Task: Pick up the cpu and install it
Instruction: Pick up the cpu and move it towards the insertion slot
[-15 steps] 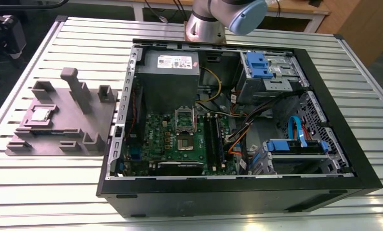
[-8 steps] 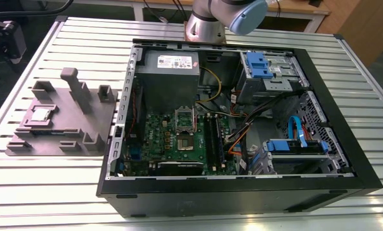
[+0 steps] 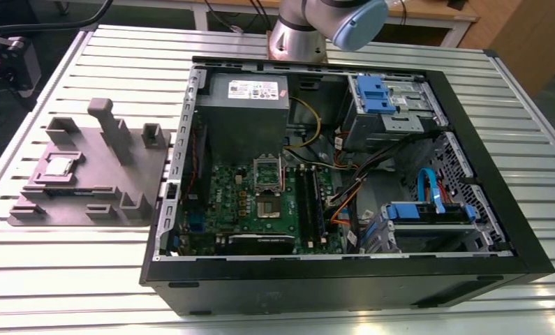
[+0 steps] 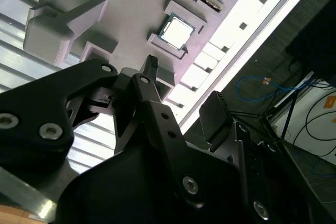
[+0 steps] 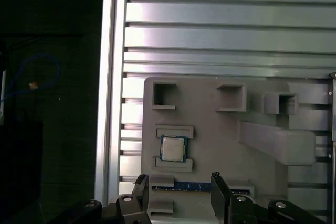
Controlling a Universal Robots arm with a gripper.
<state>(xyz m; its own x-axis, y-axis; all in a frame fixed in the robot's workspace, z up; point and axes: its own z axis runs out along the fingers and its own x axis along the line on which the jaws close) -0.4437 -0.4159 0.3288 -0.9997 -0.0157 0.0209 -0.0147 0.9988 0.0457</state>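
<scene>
Surface: ribbed aluminium slat table [image 3: 72,265], dark floor and loose blue cables beyond its edge.
Fixture: flat grey plastic fixture plate [image 3: 119,178] with raised posts and pockets, lying on the table at the exterior view's left of the case.
Case: open black metal computer case [image 3: 352,283] on its side, with a green motherboard [image 3: 235,192] and its square socket [image 3: 269,202] exposed.
Arm: silver and pale-blue robot arm [image 3: 324,24] rising from the far edge of the table, behind the case.
Task part: small flat square cpu [image 3: 59,166] with a shiny silver-grey metal top, seated on the fixture plate between two low grey brackets. It is well apart from the case and shows in both wrist views [image 4: 176,30] [image 5: 172,148].
End effector: black two-finger gripper [image 5: 178,182] [image 4: 184,85], fingers [image 5: 218,190] about half open, nothing held between them.
Relation: the gripper hangs above the fixture plate. The cpu lies just beyond the fingertips, roughly in line with the gap between them and clear of both.
Neighbour: thin dark blue-green strip [image 5: 181,187] slotted in the plate, beside the cpu.
</scene>
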